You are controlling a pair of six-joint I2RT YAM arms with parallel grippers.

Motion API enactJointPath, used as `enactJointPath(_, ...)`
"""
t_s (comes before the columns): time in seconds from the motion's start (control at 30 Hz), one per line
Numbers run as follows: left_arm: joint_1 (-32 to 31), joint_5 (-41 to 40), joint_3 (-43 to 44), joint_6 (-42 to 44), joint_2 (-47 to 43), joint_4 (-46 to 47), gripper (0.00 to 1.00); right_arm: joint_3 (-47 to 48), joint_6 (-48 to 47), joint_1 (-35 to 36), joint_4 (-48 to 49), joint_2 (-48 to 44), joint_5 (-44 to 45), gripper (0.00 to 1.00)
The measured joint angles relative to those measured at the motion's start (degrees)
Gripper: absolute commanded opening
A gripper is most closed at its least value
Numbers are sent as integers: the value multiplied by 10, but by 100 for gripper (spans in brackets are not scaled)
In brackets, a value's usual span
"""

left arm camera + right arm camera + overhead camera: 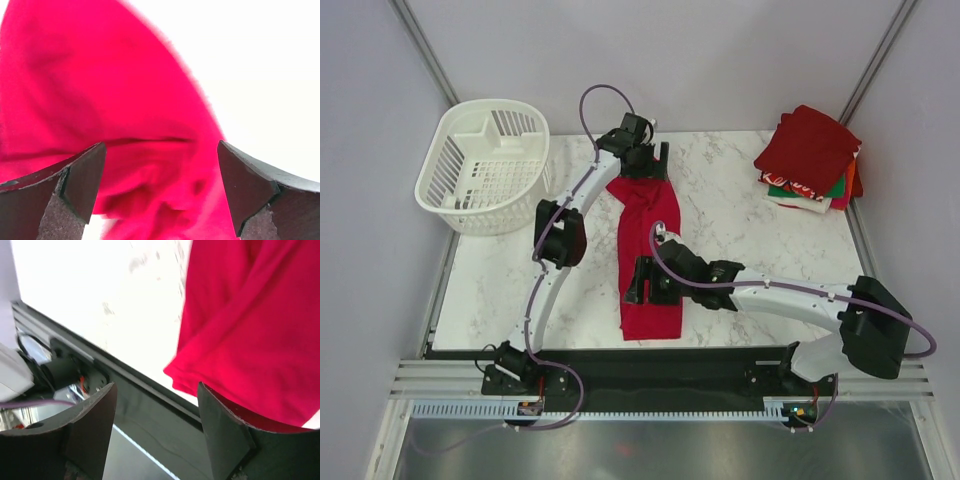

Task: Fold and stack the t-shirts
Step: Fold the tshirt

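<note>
Red shirt sits pretty much dead centre of the overhead frame, flat on the marble desk. It's folded lengthwise into one long narrow strip, running from the upper middle down to just short of the black strip along the bottom edge of the desk.

My left jaws are up at the top end of that strip. They're spread wide. In the left wrist view the two dark fingertips sit in the bottom left and bottom right corners with a big gap between them. Rumpled red cloth fills that gap and most of the left side of the frame, with bright white desk off to the upper right. It's blurry, so I can't tell whether the tips are touching the fabric, but nothing is pinched.

My right jaws are lower down, over the left edge of the strip, a bit below the middle of the overhead frame. They're also spread, with nothing held between them. In the right wrist view the gap shows bright desk, the dark rail at its edge and a corner of the red shirt. The shirt's folded edge hangs in from the upper right and runs down behind the finger on the right.

Pile of folded shirts is in the upper right corner of the desk, well apart from the red one. A dark red square sits on top, with green, white and orange edges poking out underneath. White slatted basket is at the upper left, hanging partly over the desk's edge.
</note>
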Motion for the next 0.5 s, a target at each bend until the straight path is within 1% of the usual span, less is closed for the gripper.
enactJointPath(0.1, -22, 17, -9, 44, -39, 36, 100, 37, -16, -1, -31, -16, 50, 76)
enactJointPath(0.2, -50, 1, -37, 84, -110, 59, 100, 75, -50, -3, -77, -28, 108, 79)
enactJointPath(0.27, -65, -23, -63, 99, -170, 69, 100, 107, -79, -10, -100, -32, 144, 77)
enactJointPath(0.3, -73, -46, -90, 104, -212, 79, 100, 124, -96, -21, -108, -33, 155, 74)
enactJointPath(0.33, -78, -65, -120, 106, -254, 85, 100, 137, -110, -33, -110, -35, 162, 73)
enactJointPath(0.37, -79, -80, -143, 107, -290, 88, 100, 153, -124, -57, -110, -35, 164, 72)
enactJointPath(0.4, -78, -98, -177, 107, -334, 94, 100, 168, -138, -86, -108, -34, 162, 70)
enactJointPath(0.47, -71, -123, -259, 106, -428, 104, 100, 200, -168, -155, -95, -21, 146, 66)
enactJointPath(0.5, -67, -135, -307, 104, -476, 115, 100, 223, -183, -189, -93, -1, 138, 63)
